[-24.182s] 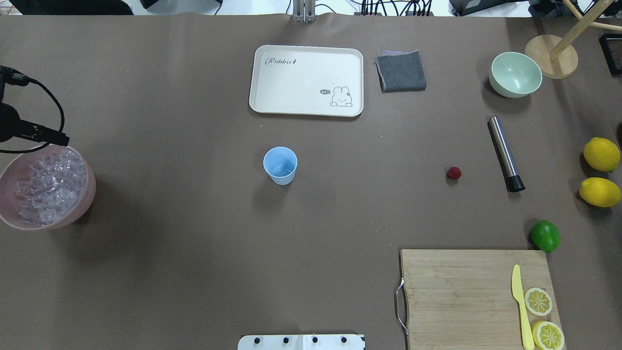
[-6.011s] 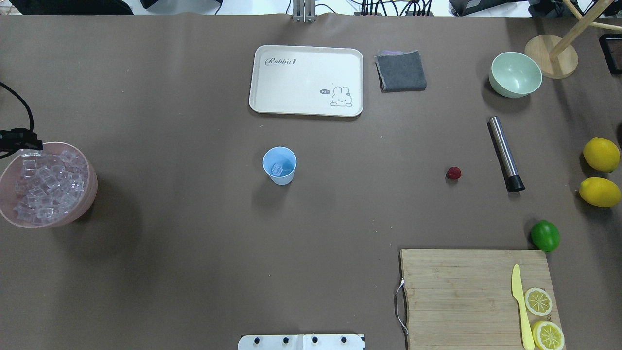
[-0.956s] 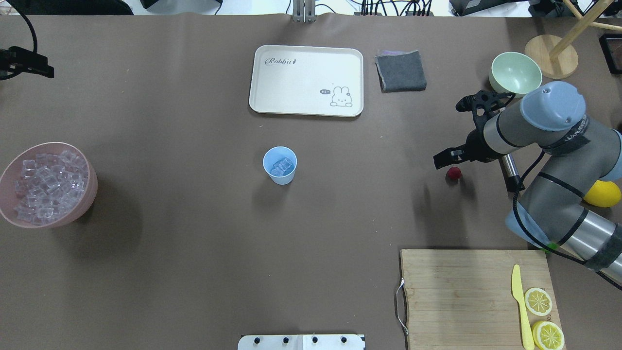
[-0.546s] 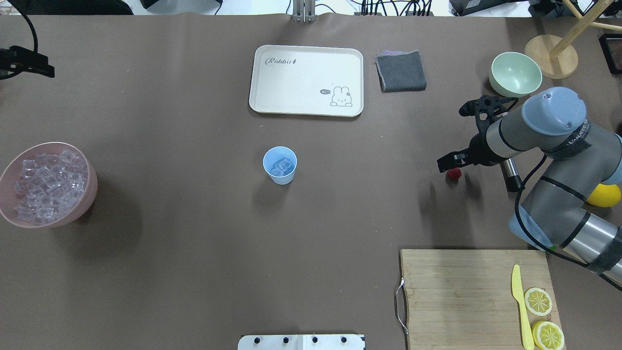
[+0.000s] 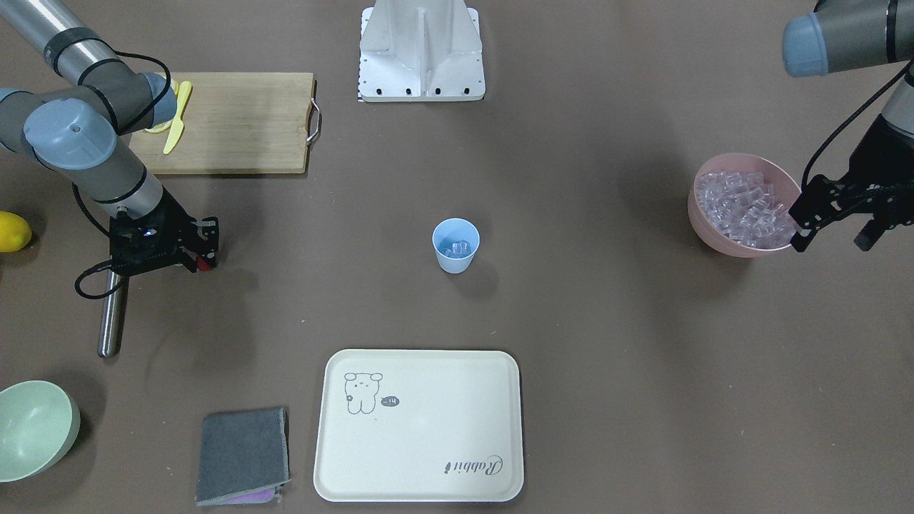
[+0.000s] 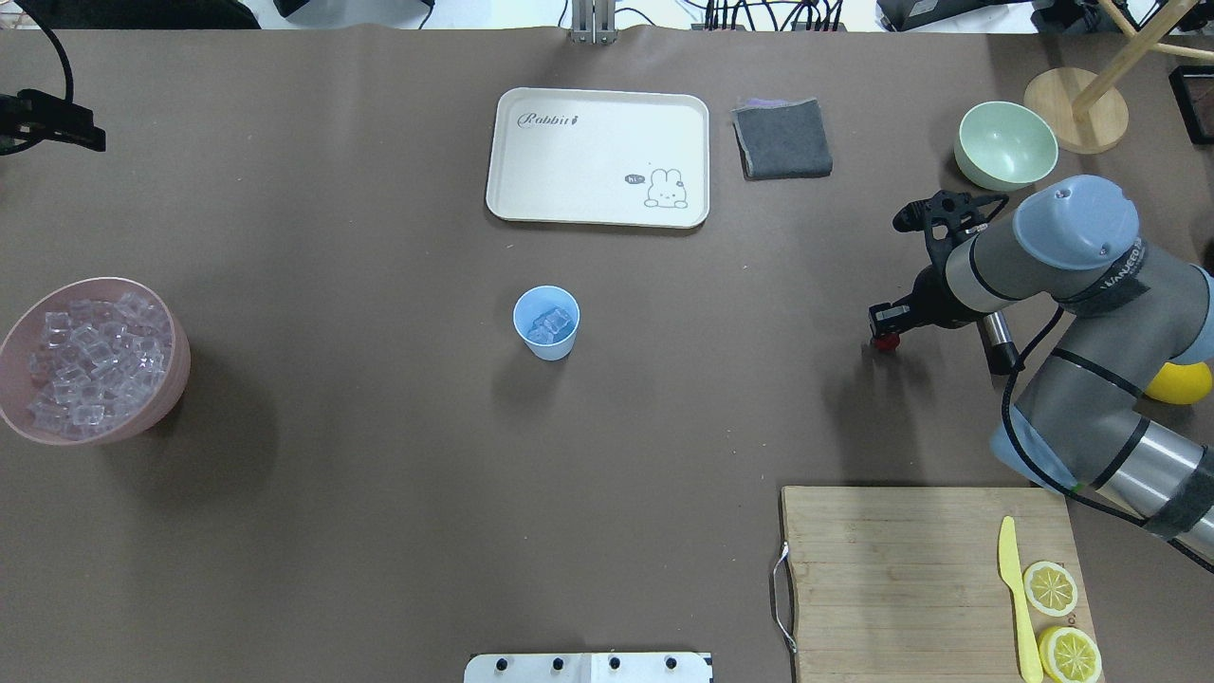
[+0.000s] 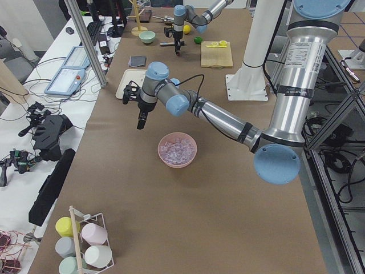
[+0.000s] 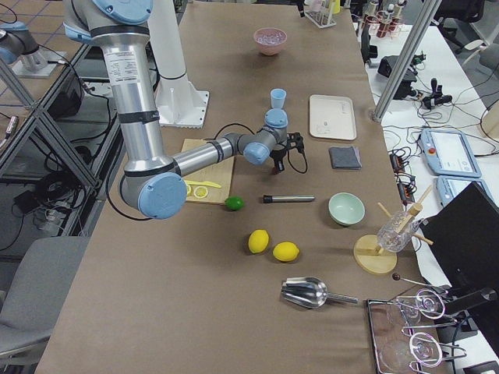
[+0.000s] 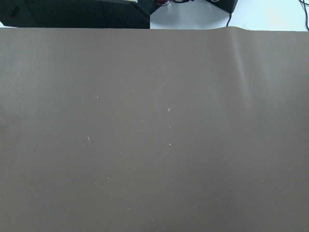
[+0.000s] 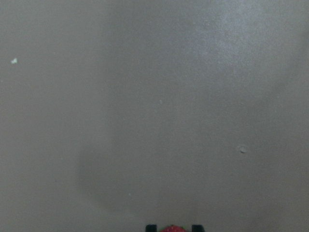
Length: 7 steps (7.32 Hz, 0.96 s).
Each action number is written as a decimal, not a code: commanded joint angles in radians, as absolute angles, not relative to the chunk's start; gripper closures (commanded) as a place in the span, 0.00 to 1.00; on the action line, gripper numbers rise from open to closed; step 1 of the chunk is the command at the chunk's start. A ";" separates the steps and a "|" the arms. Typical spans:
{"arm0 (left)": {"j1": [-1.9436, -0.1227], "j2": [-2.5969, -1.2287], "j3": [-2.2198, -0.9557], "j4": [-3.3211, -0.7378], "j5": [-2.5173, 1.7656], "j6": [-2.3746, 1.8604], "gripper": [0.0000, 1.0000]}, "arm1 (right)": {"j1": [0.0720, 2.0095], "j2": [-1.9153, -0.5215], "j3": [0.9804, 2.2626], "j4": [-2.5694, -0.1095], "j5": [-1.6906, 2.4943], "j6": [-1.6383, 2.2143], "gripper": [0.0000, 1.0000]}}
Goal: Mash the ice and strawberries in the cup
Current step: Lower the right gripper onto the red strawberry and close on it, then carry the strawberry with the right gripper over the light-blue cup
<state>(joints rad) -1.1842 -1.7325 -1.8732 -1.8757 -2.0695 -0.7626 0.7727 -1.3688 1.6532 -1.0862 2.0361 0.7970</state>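
— Status of your right side?
— My right gripper (image 6: 887, 334) is low at the worktop (image 6: 379, 474) and set narrow. Its fingers (image 10: 151, 227) stand on either side of the strawberry (image 10: 173, 229). I cannot tell whether they press the berry or only flank it. The berry rests on the worktop.
— What lies around it?
— A steel rod (image 5: 108, 321) lies just beside my wrist, on the side away from the cup (image 6: 552, 349). The cup stands upright at mid-worktop, well apart from the berry, with ice (image 6: 548, 324) inside it.
— And the left?
— My left gripper (image 5: 834, 234) hangs above the worktop, fingers spread wide and empty. The pink bowl (image 6: 175, 384), heaped with more ice, stands at that end of the worktop, well apart from the cup.
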 commanded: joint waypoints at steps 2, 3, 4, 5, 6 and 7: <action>-1.187 -1.732 -1.864 -1.876 -2.069 -0.762 0.03 | 0.825 -1.298 1.673 -1.120 2.035 0.789 1.00; -1.187 -1.727 -1.864 -1.875 -2.069 -0.764 0.03 | 0.836 -1.213 1.678 -1.190 2.023 0.787 1.00; -1.190 -1.724 -1.859 -1.875 -2.069 -0.767 0.03 | 0.836 -1.121 1.671 -1.207 2.014 0.799 1.00; -1.190 -1.726 -1.850 -1.875 -2.069 -0.775 0.03 | 0.833 -1.055 1.667 -1.204 2.008 0.804 1.00; -1.190 -1.732 -1.832 -1.878 -2.069 -0.776 0.03 | 0.804 -0.981 1.674 -1.198 1.976 0.904 1.00; -1.190 -1.735 -1.813 -1.887 -2.069 -0.778 0.03 | 0.723 -0.895 1.667 -1.200 1.883 0.996 1.00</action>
